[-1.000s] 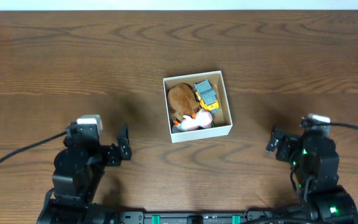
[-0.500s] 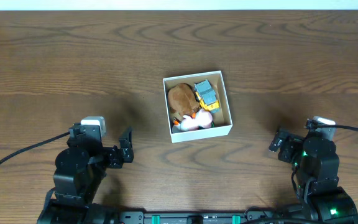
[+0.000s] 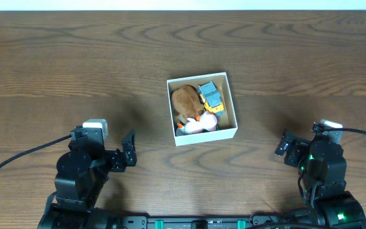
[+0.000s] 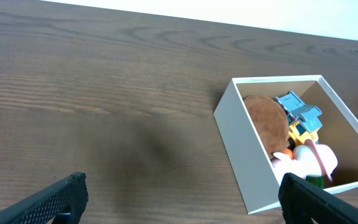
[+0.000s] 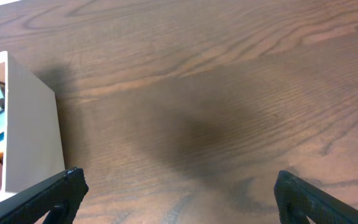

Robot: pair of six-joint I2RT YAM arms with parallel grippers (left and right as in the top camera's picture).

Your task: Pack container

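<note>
**Both pincers wide open and empty, packed box out on the bench**

Nearest the robot, the left pincer (image 3: pixel 128 148) sits well off the box's near-left corner and the right pincer (image 3: pixel 282 145) well off its near-right corner. Both have their fingers spread wide with nothing held, and the right wrist view shows only wood between the tips. The box (image 3: pixel 205 134) stands upright beyond them, turned a little, touching neither. Inside it, a pink-and-white toy (image 3: pixel 199 123) lies against the near wall, a brown plush (image 3: pixel 185 100) on the left, and a yellow-and-grey toy (image 3: pixel 211 97) toward the far-right corner. The dark wood bench (image 3: pixel 75 57) carries on past the box.
</note>
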